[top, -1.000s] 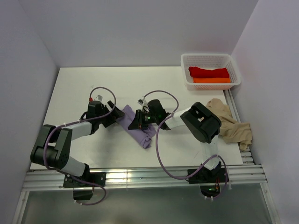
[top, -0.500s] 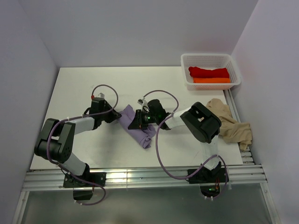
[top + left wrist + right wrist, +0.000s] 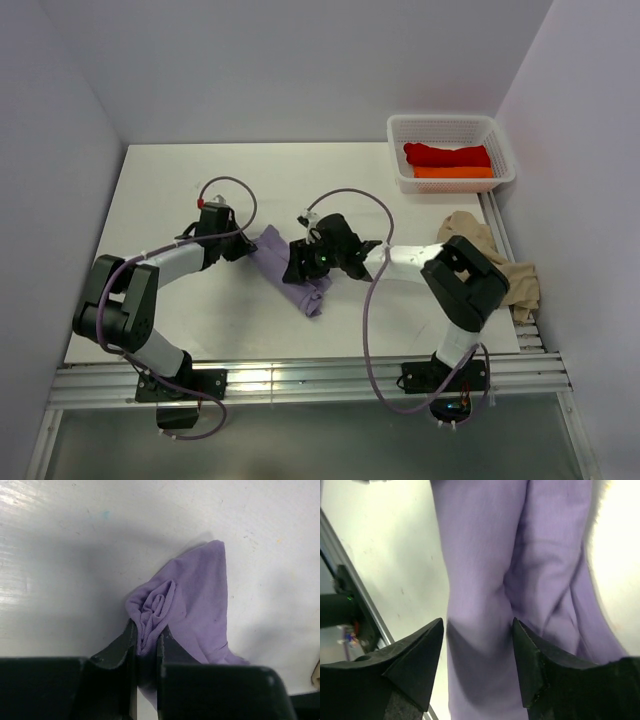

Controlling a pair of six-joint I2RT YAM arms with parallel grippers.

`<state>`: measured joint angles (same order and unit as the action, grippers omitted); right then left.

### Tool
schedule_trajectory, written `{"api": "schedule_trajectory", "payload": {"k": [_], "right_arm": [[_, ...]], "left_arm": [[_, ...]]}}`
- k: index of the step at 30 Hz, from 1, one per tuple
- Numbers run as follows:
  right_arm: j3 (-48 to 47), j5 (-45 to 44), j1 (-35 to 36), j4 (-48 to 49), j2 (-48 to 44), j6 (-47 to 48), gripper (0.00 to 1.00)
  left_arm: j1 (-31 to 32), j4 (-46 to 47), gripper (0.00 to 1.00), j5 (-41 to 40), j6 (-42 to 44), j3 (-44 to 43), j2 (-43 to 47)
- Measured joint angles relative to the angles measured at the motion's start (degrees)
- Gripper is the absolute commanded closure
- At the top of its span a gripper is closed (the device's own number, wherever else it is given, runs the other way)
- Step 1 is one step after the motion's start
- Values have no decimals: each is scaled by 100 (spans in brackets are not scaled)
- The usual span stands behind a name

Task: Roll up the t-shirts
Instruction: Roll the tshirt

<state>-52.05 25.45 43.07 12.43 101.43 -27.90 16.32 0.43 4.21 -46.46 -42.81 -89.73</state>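
Observation:
The lavender t-shirt [image 3: 292, 280] lies as a narrow, partly rolled strip at the middle of the table. My left gripper [image 3: 243, 246] is at its upper left end, shut on a bunched fold of the cloth [image 3: 152, 607]; the fingertips [image 3: 131, 630] pinch it tightly. My right gripper [image 3: 300, 268] hovers low over the strip's right side, open, its jaws [image 3: 477, 630] astride the lavender cloth [image 3: 485, 555] without pinching it. A beige-tan t-shirt [image 3: 503, 272] lies crumpled at the right edge. The red t-shirt [image 3: 447, 154] and the orange t-shirt [image 3: 452, 172] lie rolled in the basket.
A white mesh basket [image 3: 402, 132] stands at the back right corner. A metal rail [image 3: 300, 378] runs along the table's near edge, by the arm bases. White walls close in the left, back and right.
My left gripper has moved in and shut on the lavender shirt's upper end. My right gripper has opened and let go of the cloth, and its elbow has swung to the right.

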Motion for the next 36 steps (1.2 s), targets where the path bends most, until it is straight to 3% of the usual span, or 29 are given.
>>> {"api": "schedule_trajectory", "payload": {"k": [6,12,15,16,18,22,36], "right_arm": [[343,-859,249,-693,-894,549,32],[343,-1768,916,-1178,-1086,852,36],[376,-2120,1228,-1318,-1086,896,52],[385,-2216,1307,-1335,-1086,905,66],[426,-2409,1423,-1314,-1086,870,85],[612,-2588,1486,-1130,-1095,719,100],[1152,-2293,1480,-485,-1292,348,100]], "left_arm": [[63,-494,100,-146,122,-278,0],[96,-977,100,-219,205,-577,-35],[105,-1237,100,-225,229,-748,-136],[114,-1331,100,-229,232,-813,-177],[138,-1591,100,-238,249,-1003,-295],[184,-2033,100,-240,291,-1414,-570],[210,-2894,92,-66,345,-2039,-970]]}}
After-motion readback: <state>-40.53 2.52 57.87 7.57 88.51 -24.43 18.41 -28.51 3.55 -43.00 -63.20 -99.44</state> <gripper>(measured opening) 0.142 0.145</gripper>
